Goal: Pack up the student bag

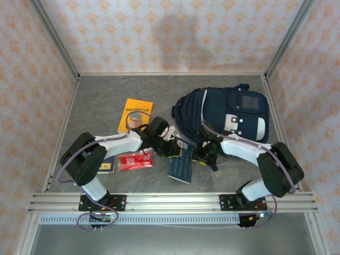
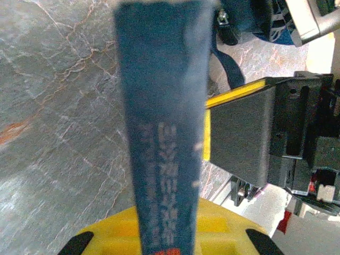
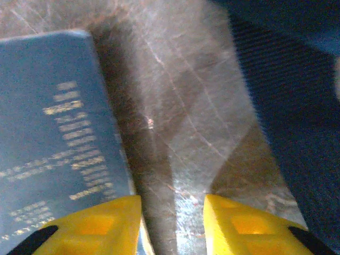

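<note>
- Blue book [image 2: 162, 133] looks pinched in our left gripper [image 2: 167, 241]; right gripper [image 3: 172, 223] hangs spread, empty.
- Backpack [image 1: 228, 114] lies just right of the book.
- We'd probably firm that pinch before lifting.

Orange booklet [image 1: 134, 114] on grey table [image 1: 95, 106]; red packet [image 1: 135, 160] nearer front; blue book [image 1: 181, 166] right of it.
</note>
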### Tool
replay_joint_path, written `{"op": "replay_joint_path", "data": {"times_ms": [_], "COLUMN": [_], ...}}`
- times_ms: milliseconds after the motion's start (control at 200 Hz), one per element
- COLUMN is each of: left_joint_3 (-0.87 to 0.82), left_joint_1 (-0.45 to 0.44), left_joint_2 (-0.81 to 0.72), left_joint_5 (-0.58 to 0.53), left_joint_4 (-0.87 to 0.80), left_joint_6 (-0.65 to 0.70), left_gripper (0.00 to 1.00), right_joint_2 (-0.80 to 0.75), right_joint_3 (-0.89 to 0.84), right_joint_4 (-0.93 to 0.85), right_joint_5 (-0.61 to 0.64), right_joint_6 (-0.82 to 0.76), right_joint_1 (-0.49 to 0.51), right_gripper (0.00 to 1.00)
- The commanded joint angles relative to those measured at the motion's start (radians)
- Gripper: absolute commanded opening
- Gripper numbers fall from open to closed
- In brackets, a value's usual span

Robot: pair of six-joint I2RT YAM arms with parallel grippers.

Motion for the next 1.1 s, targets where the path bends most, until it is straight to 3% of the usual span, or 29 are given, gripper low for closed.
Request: {"op": "replay_joint_path", "data": {"times_ms": [0, 70, 135, 305, 445, 701, 831, 991, 1091], "left_joint_3": [0.033, 0.026, 0.025, 0.042, 0.05, 0.045, 0.041, 0.032, 0.037], "left_joint_1": [0.041, 0.063, 0.076, 0.09, 0.096, 0.106, 0.108, 0.122, 0.13], "left_joint_2": [-0.149, -0.217, -0.278, -0.405, -0.466, -0.529, -0.533, -0.538, -0.531], "left_joint_5": [-0.058, -0.054, -0.044, -0.008, 0.036, 0.141, 0.167, 0.179, 0.186], "left_joint_4": [-0.083, -0.071, -0.049, -0.043, -0.042, 0.087, 0.096, 0.154, 0.16], "left_joint_6": [0.027, -0.015, -0.044, -0.069, -0.087, -0.182, -0.196, -0.237, -0.245], "left_gripper": [0.0, 0.0, 0.0, 0.0, 0.0, 0.0, 0.0, 0.0, 0.0], "right_joint_2": [-0.117, -0.19, -0.265, -0.411, -0.424, -0.37, -0.361, -0.365, -0.365], "right_joint_3": [0.028, 0.072, 0.103, 0.135, 0.124, 0.112, 0.046, -0.031, -0.046], "right_joint_4": [-0.079, -0.115, -0.122, -0.011, 0.134, 0.265, 0.541, 0.84, 0.89], "right_joint_5": [0.069, 0.08, 0.081, -0.134, -0.356, -0.494, -0.659, -0.747, -0.771], "right_joint_6": [-0.04, -0.078, -0.1, -0.123, -0.099, -0.079, 0.098, 0.324, 0.374], "right_joint_1": [-0.016, -0.019, -0.025, -0.1, -0.134, -0.155, -0.155, -0.155, -0.155], "right_gripper": [0.54, 0.7, 0.79, 0.83, 0.88, 0.88, 0.83, 0.8, 0.73]}}
